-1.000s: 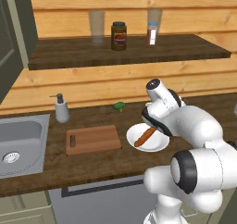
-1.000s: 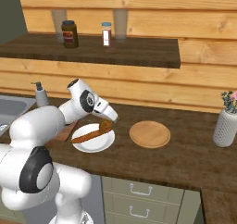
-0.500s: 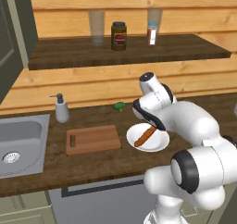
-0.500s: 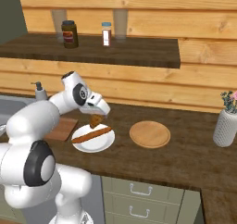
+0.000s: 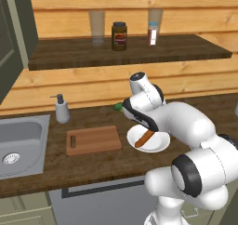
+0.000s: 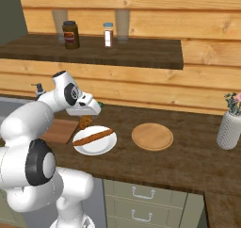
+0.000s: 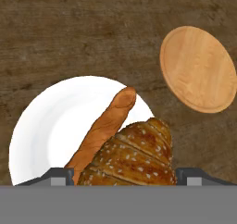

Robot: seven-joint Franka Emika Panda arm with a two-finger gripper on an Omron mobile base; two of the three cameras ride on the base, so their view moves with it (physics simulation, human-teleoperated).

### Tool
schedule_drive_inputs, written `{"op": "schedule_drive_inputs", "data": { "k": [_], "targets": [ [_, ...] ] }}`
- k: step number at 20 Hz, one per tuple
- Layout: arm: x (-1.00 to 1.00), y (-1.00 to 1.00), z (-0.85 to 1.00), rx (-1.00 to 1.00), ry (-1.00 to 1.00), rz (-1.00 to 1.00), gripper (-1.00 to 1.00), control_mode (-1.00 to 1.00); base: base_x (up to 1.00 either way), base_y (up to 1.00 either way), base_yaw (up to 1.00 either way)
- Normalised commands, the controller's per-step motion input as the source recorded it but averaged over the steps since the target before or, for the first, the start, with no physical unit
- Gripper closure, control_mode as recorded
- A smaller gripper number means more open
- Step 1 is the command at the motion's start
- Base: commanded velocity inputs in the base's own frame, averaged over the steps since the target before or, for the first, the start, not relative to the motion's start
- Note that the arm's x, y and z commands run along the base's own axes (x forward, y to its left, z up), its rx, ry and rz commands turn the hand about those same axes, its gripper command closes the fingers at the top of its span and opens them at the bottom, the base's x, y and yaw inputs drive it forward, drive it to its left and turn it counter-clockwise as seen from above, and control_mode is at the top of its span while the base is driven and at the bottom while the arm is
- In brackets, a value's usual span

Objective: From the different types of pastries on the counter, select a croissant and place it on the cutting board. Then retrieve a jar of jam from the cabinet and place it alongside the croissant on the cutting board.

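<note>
Hand view | end effector pinching croissant | lifted leftward off plate since earlier

Dark counter, cutting board, white plate

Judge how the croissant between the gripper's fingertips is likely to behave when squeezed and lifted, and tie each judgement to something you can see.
The croissant shows flaky, seeded layers, so it is probably soft and may crush or shed flakes under a hard squeeze. It looks puffy, so likely light for its size. Its lumpy, curved shape seems unlikely to roll, though it could tilt against the long stick pastry beside it.
</note>
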Motion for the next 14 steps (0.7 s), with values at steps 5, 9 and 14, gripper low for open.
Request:
{"op": "schedule_drive_inputs", "data": {
  "k": [5, 9, 14],
  "targets": [
    [0.00, 0.86, 0.00, 0.00, 0.18, 0.02, 1.00, -1.00, 0.00, 0.00, 0.00],
    [0.00, 0.78, 0.00, 0.00, 0.17, 0.00, 1.00, -1.00, 0.00, 0.00, 0.00],
    [0.01, 0.64, 0.00, 0.04, 0.19, 0.00, 1.00, -1.00, 0.00, 0.00, 0.00]
  ]
}}
